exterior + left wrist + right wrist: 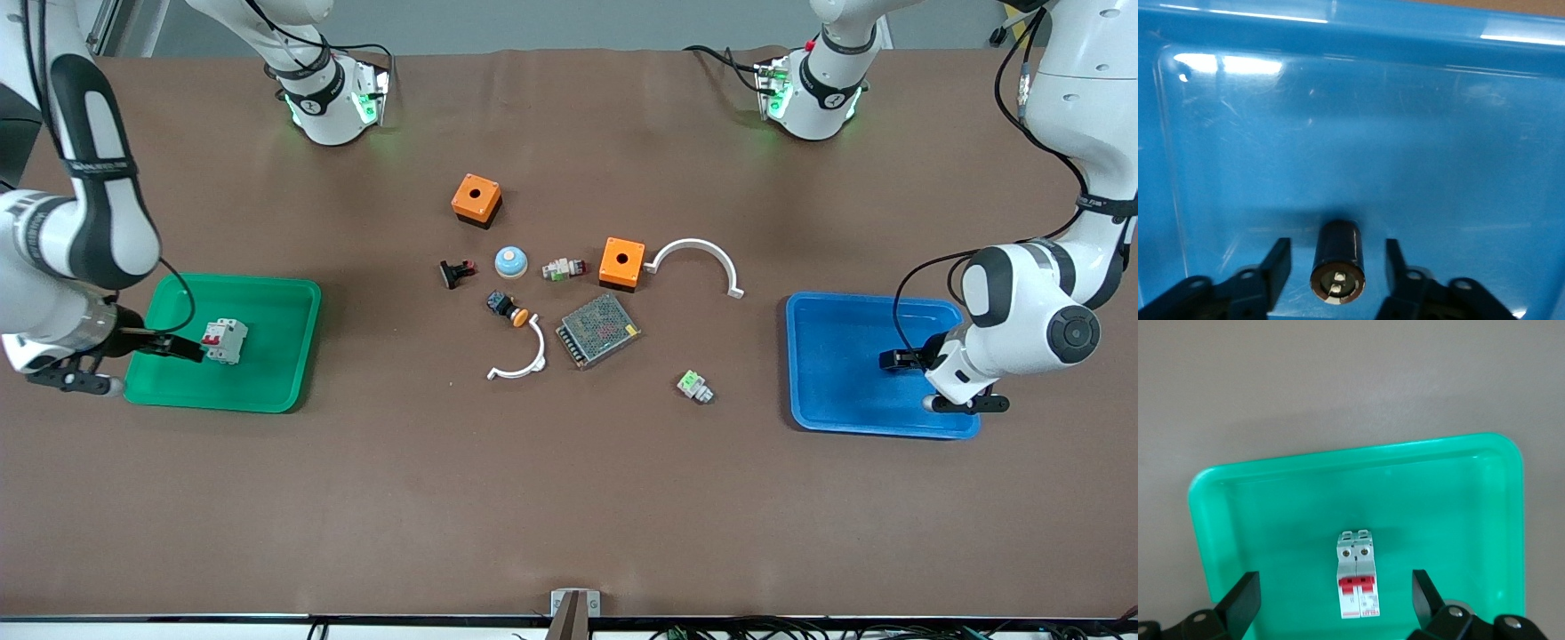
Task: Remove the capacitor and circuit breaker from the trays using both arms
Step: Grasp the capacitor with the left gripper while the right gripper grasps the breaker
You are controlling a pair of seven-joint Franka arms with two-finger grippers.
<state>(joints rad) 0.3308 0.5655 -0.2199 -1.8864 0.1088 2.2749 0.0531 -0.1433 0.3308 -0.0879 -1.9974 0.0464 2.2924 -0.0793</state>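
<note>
The capacitor, a tiny dark cylinder, lies on the floor of the blue tray. My left gripper is open with a finger on each side of it and a gap to both; in the front view the gripper hides it. The breaker, light grey with red levers, lies in the green tray. My right gripper is open well above it. In the right wrist view the breaker appears between the spread fingers without touching them.
Mid-table lie two orange boxes, a blue-domed button, a metal mesh power supply, two white arcs, white-and-green connector blocks, an orange-capped button part and a black-and-red switch part.
</note>
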